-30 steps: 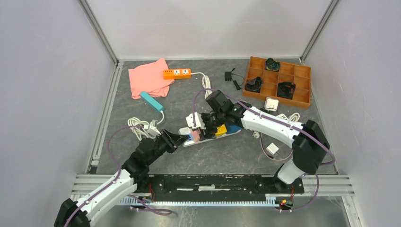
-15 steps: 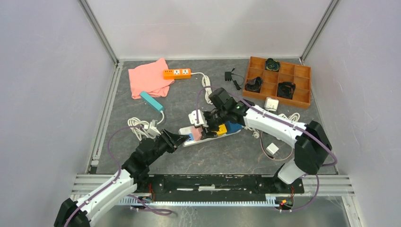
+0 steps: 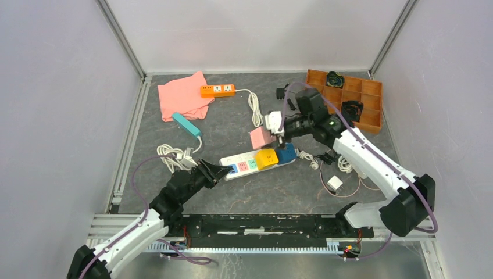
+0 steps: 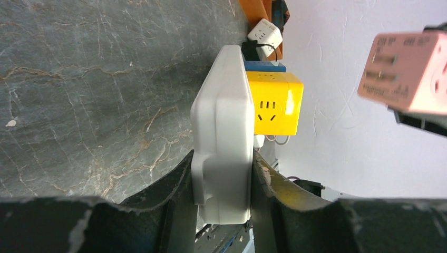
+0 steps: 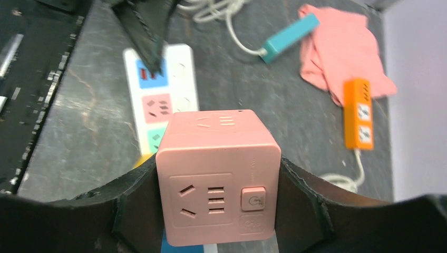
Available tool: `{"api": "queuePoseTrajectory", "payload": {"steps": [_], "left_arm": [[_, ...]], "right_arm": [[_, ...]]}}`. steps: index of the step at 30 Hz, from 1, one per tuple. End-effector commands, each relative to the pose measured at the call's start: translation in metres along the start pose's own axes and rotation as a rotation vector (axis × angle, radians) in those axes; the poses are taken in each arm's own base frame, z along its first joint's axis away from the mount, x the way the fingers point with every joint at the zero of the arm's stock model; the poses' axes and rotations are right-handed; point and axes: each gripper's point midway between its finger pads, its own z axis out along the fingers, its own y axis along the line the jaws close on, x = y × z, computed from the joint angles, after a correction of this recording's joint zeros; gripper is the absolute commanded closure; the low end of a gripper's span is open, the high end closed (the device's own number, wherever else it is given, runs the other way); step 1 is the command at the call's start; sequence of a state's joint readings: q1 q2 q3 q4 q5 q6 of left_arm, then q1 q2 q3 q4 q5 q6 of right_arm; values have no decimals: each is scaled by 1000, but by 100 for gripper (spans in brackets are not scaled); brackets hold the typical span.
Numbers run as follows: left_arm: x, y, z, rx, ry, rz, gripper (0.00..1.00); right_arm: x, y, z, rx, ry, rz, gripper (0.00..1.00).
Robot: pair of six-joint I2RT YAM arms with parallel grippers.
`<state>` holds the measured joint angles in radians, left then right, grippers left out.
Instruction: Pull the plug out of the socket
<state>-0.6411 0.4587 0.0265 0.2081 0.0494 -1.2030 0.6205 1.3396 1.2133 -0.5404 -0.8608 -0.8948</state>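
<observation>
The socket, a long white power strip (image 3: 244,165) with blue, pink and green outlets showing, lies mid-table. A yellow cube plug (image 3: 266,158) and a blue cube plug (image 3: 286,153) sit in it. My left gripper (image 3: 224,171) is shut on the strip's near end, also in the left wrist view (image 4: 221,179). My right gripper (image 3: 264,135) is shut on a pink cube plug (image 3: 258,138) and holds it in the air, clear of the strip. In the right wrist view the pink cube (image 5: 216,179) fills the jaws, with the strip (image 5: 158,100) below and apart from it.
An orange compartment tray (image 3: 343,99) stands at the back right. A short orange power strip (image 3: 218,90), a pink cloth (image 3: 183,96) and a teal block (image 3: 186,124) lie at the back left. A white cord coil (image 3: 174,156) lies left; a white adapter (image 3: 335,183) lies right.
My right gripper has lifted the pink cube plug off the strip and carried it up and to the back right. The strip's pink outlet is now bare. The left gripper has held still.
</observation>
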Motion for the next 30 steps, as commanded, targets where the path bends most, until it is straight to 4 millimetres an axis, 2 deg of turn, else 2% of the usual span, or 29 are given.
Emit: {"api": "queuePoseTrajectory", "payload": {"steps": [1,3,6,9,11,17,20,25,30], "left_arm": [[-11,12,1,-41,-65,54,98],[-10,13,0,-43,-59,55,98],[-7,16,0,-44,-51,54,98],[-6,16,-1,-40,-48,54,98],[-6,16,-2,-40,-48,53,98],[-6,17,-3,-37,-48,57,98],[-6,15,-4,-31,-50,57,98],[-6,16,-4,-34,-49,62,98],[-6,17,-4,-36,-48,65,98]], "right_arm": [[-16,-36,-38,157,-66,-25,100],[-6,-51,-50,237,-53,26,100],[22,-81,-69,386,14,97,100],[64,-112,-83,522,105,186,98],[96,-130,-86,581,158,250,94],[181,-162,-62,570,311,397,94],[212,-180,-54,585,373,437,92],[245,-194,-46,598,434,472,84],[267,-195,-45,622,488,487,68]]}}
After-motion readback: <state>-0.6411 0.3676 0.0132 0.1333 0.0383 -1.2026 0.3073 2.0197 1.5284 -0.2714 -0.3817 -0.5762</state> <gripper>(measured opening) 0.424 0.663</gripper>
